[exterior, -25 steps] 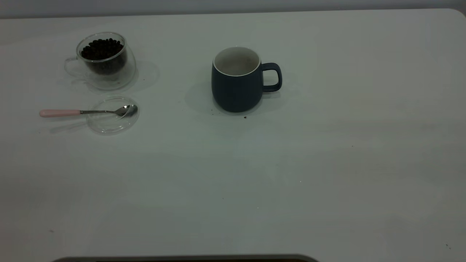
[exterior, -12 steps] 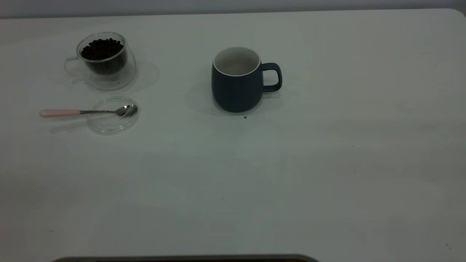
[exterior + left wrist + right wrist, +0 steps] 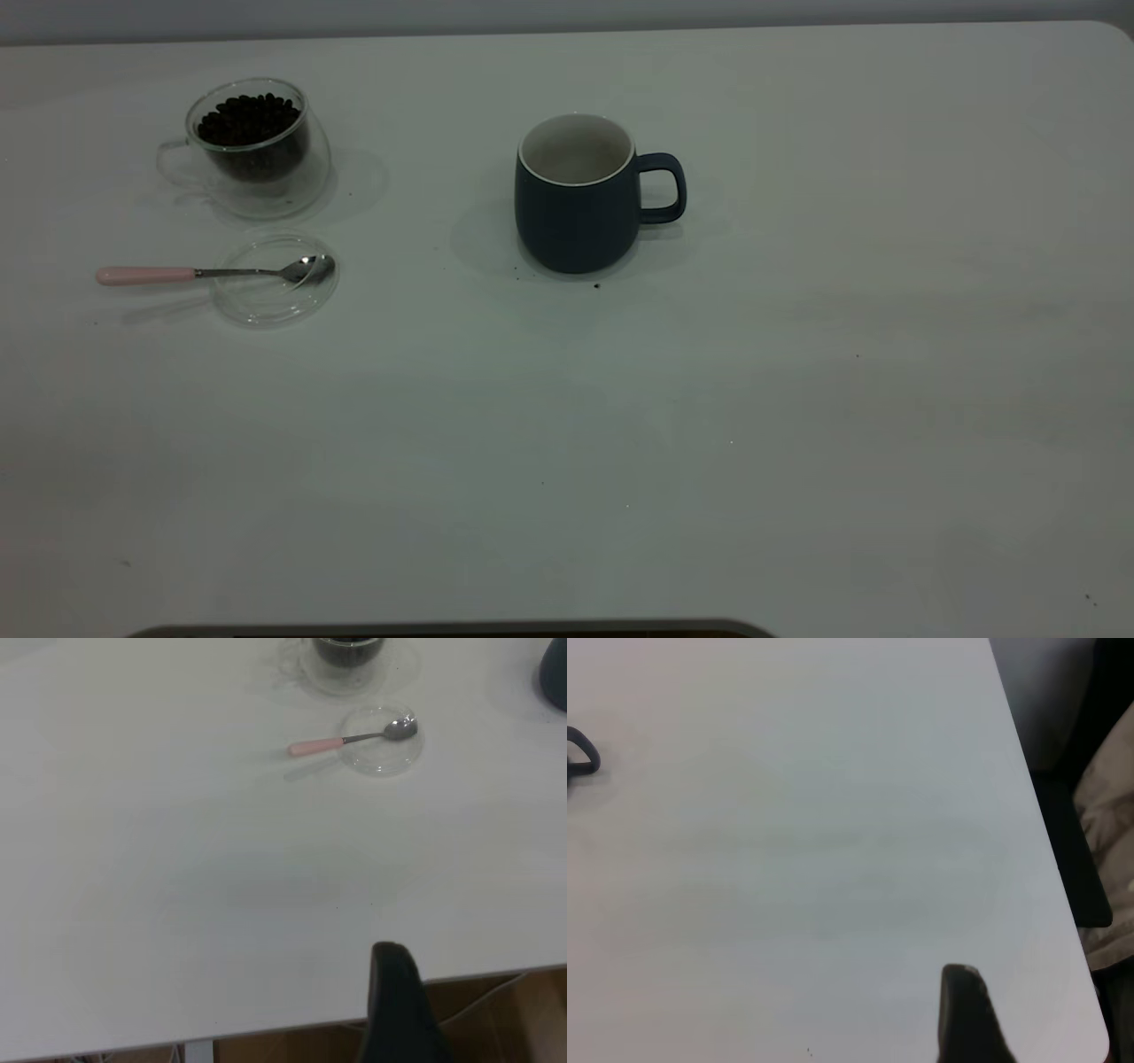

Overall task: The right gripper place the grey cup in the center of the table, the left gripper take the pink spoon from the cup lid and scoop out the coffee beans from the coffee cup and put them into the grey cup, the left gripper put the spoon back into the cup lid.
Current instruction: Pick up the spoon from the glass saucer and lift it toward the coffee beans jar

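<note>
The grey cup (image 3: 576, 221) stands upright and empty near the middle of the table (image 3: 620, 443), handle to the right. The clear coffee cup (image 3: 257, 168) holds coffee beans (image 3: 248, 120) at the far left. In front of it lies the cup lid (image 3: 266, 306), and the pink spoon (image 3: 146, 276) rests with its bowl in the lid and its handle pointing left. In the exterior view neither gripper shows. My left gripper (image 3: 399, 1010) hangs over the table's edge, far from the spoon (image 3: 350, 740). My right gripper (image 3: 961, 1019) hovers near the table's corner, far from the cup's handle (image 3: 580, 757).
A few dark specks (image 3: 596, 285) lie by the grey cup's base. Brown cardboard (image 3: 505, 1019) shows below the table edge in the left wrist view. Dark and beige things (image 3: 1107, 824) stand past the table's edge in the right wrist view.
</note>
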`<action>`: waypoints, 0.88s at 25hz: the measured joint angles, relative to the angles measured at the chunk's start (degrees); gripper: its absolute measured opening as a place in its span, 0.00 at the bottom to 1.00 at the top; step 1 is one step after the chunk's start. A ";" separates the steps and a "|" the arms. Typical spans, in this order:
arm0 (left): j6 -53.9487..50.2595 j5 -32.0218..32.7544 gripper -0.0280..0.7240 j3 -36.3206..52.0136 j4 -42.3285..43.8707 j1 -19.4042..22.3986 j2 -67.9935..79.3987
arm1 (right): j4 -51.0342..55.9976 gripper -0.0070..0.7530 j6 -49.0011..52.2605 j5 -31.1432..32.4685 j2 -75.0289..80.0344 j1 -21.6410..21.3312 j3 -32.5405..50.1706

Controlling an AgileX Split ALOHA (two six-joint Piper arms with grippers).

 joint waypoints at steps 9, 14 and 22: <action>-13.54 -6.94 0.73 -2.17 1.92 0.00 15.89 | -0.04 0.62 0.00 0.00 0.00 0.00 0.00; -23.38 -18.20 0.73 -4.59 7.57 0.00 33.97 | -0.04 0.62 0.00 0.00 0.00 0.00 0.00; -25.00 -25.47 0.73 -17.42 14.84 0.45 63.37 | -0.04 0.62 0.00 0.00 0.00 0.00 0.00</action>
